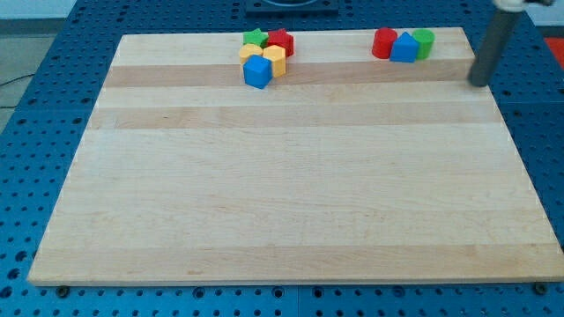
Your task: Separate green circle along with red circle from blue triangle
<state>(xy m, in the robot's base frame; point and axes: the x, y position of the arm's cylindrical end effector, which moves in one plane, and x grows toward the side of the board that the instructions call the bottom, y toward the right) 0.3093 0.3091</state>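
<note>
A large pale wooden board [291, 176] fills most of the view, resting on a blue perforated table [26, 132]. Most of the board is bare; all blocks sit along its top edge.

At the view's upper right, a dark rod comes down from the top corner, and my tip [478, 84] is seen at the board's right edge, to the right of and slightly below the nearest blocks, touching none. No pincer is fitted, so nothing can be said to be wide, narrow or holding anything; only the plain rod end is present.

Near the view's top left of centre a cluster of five blocks is packed together: a green star [255, 37], a red block [282, 41], a yellow block [275, 60] with a second yellow block [248, 55] just beside it, and a blue cube [257, 72] lowest.

The task's blocks are lined up at the top right, touching: red circle [384, 42] on the left, blue triangle [404, 48] in the middle, green circle [424, 41] on the right.

Risk is judged to lie in that tight row. Because the blue triangle is wedged between both circles, a sideways push from the right would likely carry all three along together. With the row close to the top edge, a push towards the view's top could send a block off the board.
</note>
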